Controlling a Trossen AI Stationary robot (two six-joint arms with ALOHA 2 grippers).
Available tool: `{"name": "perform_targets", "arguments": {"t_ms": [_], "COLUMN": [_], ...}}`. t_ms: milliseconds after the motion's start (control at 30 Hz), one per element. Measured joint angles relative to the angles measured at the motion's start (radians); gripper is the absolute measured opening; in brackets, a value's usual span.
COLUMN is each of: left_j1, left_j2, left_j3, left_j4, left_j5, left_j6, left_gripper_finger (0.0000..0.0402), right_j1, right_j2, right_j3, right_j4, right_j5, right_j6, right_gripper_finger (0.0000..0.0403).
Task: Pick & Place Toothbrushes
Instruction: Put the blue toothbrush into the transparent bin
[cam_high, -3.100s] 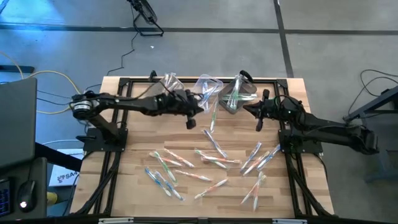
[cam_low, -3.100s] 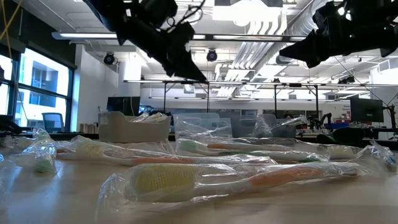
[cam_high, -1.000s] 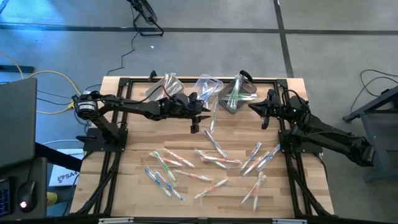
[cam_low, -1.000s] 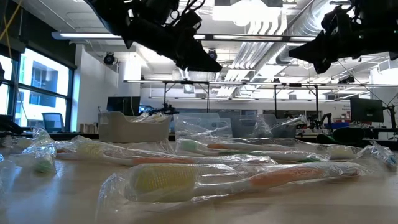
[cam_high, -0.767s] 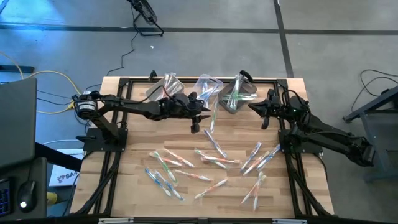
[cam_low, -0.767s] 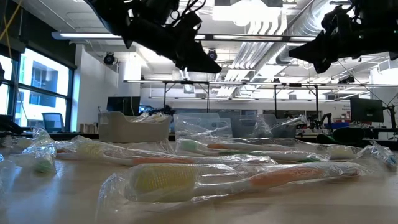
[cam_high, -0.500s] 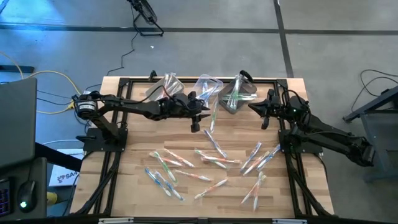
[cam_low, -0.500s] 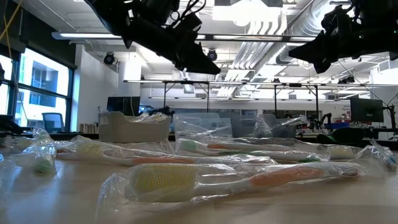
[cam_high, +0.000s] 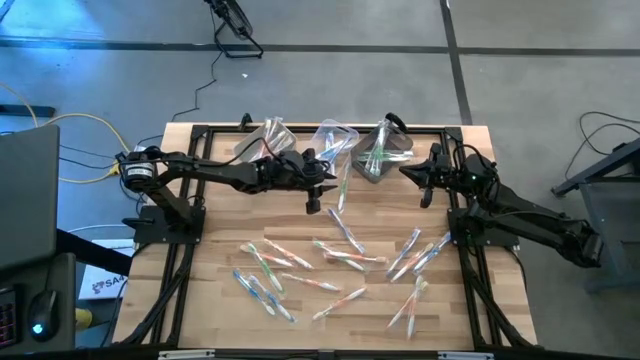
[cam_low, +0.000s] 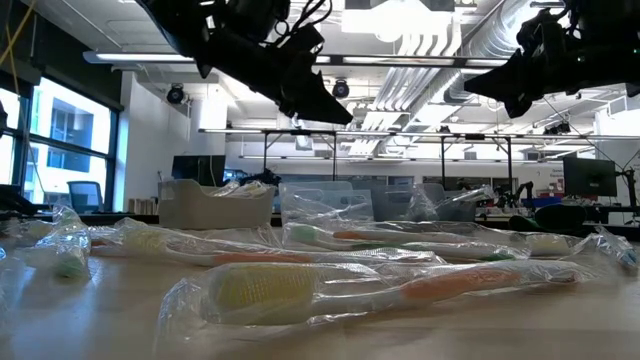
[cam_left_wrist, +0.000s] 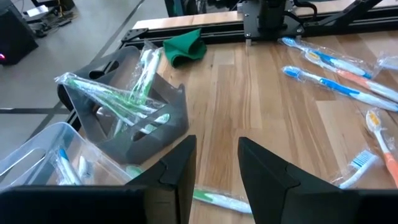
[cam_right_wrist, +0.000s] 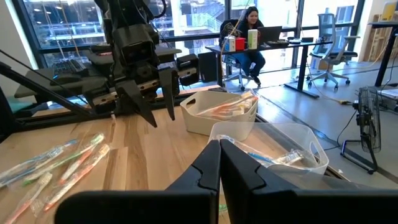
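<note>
Many wrapped toothbrushes (cam_high: 340, 262) lie scattered flat over the near half of the wooden table, and they fill the foreground of the low view (cam_low: 380, 290). My left gripper (cam_high: 328, 182) hovers above the table just in front of the bins. It is open, with nothing between its fingers (cam_left_wrist: 216, 168). A green-handled toothbrush (cam_left_wrist: 219, 200) lies on the wood below it. My right gripper (cam_high: 405, 172) hangs shut and empty (cam_right_wrist: 219, 165) at the far right, pointing level toward the left arm.
Three bins stand along the far edge. A white one (cam_right_wrist: 217, 112) holds orange brushes, a clear one (cam_right_wrist: 273, 140) stands in the middle, and a dark one (cam_left_wrist: 137, 118) holds green brushes. A small green object (cam_left_wrist: 185, 48) lies beyond the dark bin. A person sits far off (cam_right_wrist: 252, 28).
</note>
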Motion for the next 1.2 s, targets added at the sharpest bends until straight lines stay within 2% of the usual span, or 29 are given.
{"name": "perform_targets", "arguments": {"t_ms": [267,733,933,1100,1200], "left_j1": [0.042,0.141,0.143,0.143,0.143], "left_j2": [0.0,0.0,0.0,0.058,0.125], "left_j3": [0.0,0.021,0.026,0.033,0.08], "left_j4": [-0.022,-0.051,-0.049,-0.05,-0.05], "left_j5": [0.022,0.137,0.152,0.167,0.191], "left_j6": [0.007,0.034,0.07,0.053,0.045], "left_gripper_finger": [0.0118,0.0118,0.0118,0.0118,0.0118], "right_j1": [0.0,0.0,0.0,0.0,0.0], "right_j2": [0.0,0.0,0.0,0.0,0.0], "right_j3": [0.0,0.0,0.0,0.0,0.0], "right_j4": [0.0,0.0,0.0,0.0,0.0], "right_j5": [0.0,0.0,0.055,0.061,0.061], "right_j6": [0.003,0.028,0.026,0.026,0.026], "right_gripper_finger": [0.0002,0.0002,0.0002,0.0002,0.0002]}}
